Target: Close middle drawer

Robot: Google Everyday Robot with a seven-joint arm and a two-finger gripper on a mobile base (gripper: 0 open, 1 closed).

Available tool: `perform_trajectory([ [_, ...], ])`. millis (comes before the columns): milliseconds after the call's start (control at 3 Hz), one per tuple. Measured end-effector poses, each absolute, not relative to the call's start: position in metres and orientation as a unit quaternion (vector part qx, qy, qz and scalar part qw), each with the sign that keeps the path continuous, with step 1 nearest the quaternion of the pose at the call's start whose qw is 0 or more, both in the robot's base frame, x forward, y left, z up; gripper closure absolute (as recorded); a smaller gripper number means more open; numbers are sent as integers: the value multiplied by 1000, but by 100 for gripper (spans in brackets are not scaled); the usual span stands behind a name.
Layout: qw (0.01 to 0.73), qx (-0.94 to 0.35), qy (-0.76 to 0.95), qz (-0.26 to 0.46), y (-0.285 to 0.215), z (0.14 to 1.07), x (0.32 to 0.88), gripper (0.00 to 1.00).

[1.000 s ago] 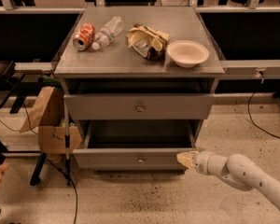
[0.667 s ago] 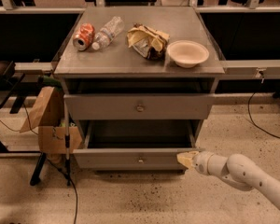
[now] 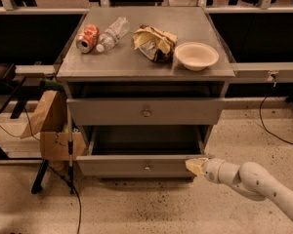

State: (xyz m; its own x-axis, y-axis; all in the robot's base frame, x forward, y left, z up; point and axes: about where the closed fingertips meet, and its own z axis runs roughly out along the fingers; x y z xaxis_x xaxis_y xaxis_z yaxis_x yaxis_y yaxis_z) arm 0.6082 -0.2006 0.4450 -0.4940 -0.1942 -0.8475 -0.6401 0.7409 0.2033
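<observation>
Almost nothing has moved since the earlier frame: the claw (image 3: 195,165) sits at the same spot, at the right end of the middle drawer's (image 3: 122,166) front panel, with its pale yellowish tip touching that corner. The claw is closed. The white arm (image 3: 256,182) reaches in from the lower right, low over the speckled floor (image 3: 151,208).

The middle drawer is pulled out from the gray bench (image 3: 136,66), its long tray open to view, with a small round knob (image 3: 147,167) at the centre of its low front. Above it, the upper drawer (image 3: 107,112) with the taller front is pushed in further.

On the bench top lie a red soda can (image 3: 88,38) on its side, a clear plastic bottle (image 3: 112,33) just beside it, a crumpled snack bag (image 3: 154,43) and a pale bowl (image 3: 196,56) near the right edge. A cardboard box (image 3: 56,145) with its flap up is at the bench's left side.
</observation>
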Motion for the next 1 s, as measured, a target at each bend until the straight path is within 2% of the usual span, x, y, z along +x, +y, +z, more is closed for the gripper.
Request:
perform_trajectory([
  [1000, 445, -256, 815, 267, -198, 449, 614, 100],
])
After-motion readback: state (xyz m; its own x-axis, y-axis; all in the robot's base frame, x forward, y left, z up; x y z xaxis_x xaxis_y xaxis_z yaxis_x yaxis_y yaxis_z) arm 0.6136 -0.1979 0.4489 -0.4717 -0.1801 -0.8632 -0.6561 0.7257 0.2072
